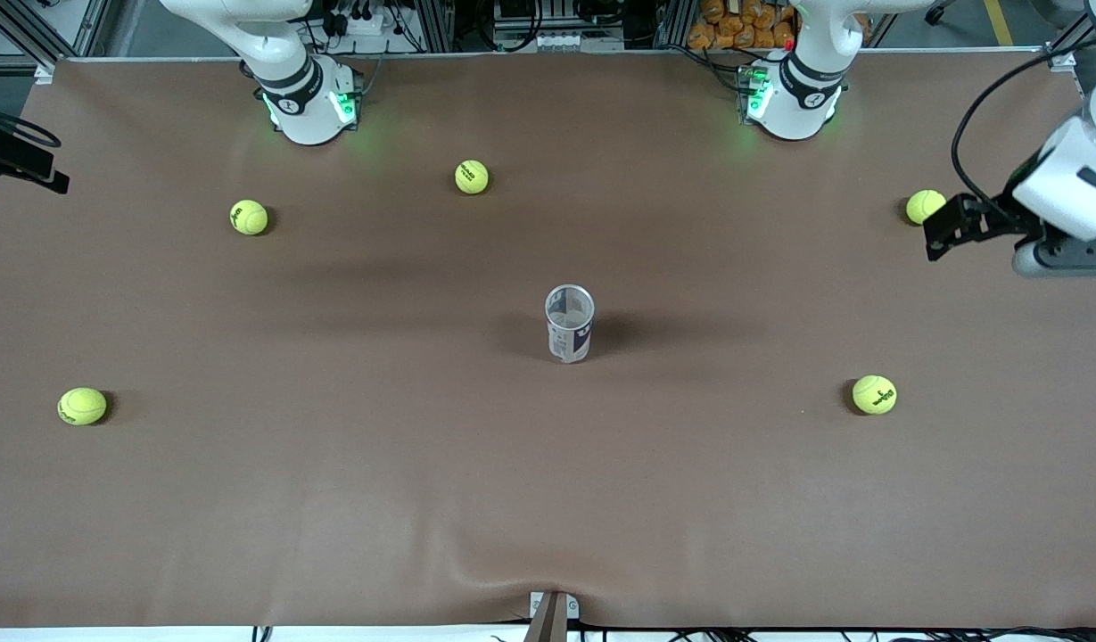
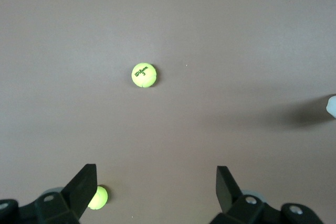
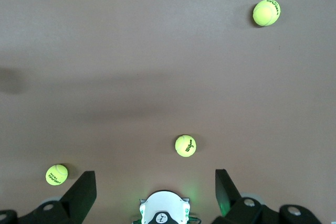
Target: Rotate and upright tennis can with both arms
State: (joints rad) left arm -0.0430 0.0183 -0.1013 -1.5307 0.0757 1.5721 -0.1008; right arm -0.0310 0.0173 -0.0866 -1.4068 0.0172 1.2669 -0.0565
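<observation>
The tennis can (image 1: 570,325) is seen upright mid-frame; the left hand (image 1: 944,227), spread wide, is at right edge; the right hand (image 3: 155,190), also wide, is at left edge.

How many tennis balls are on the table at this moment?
5: two near the right arm's base, one nearer the camera at that end, and two at the left arm's end. None appear hidden.
</observation>
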